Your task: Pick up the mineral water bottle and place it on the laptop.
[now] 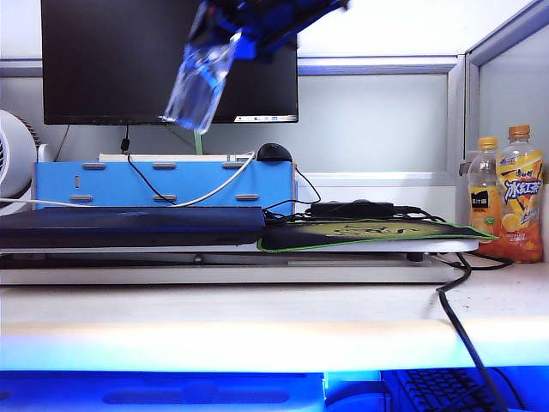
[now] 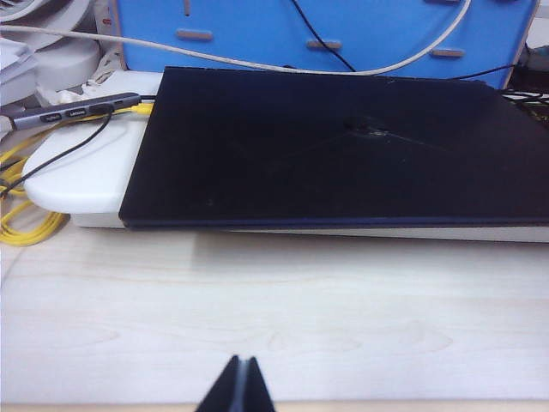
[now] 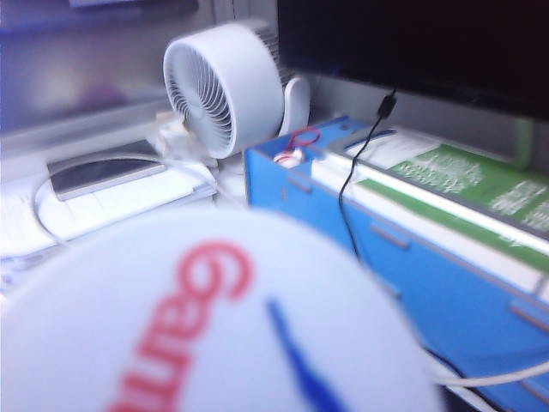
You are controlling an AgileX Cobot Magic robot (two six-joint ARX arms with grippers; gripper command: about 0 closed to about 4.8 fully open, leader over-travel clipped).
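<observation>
The right gripper is clamped on the mineral water bottle, holding it tilted in the air in front of the black monitor, above the laptop's right end. In the right wrist view the bottle's white cap fills the foreground, its red lettering reading "Gan". The left gripper hangs low over the bench with its jaws pressed together, empty, near the laptop, which lies closed on a white stand. An orange juice bottle and an iced tea bottle stand at the bench's right edge.
</observation>
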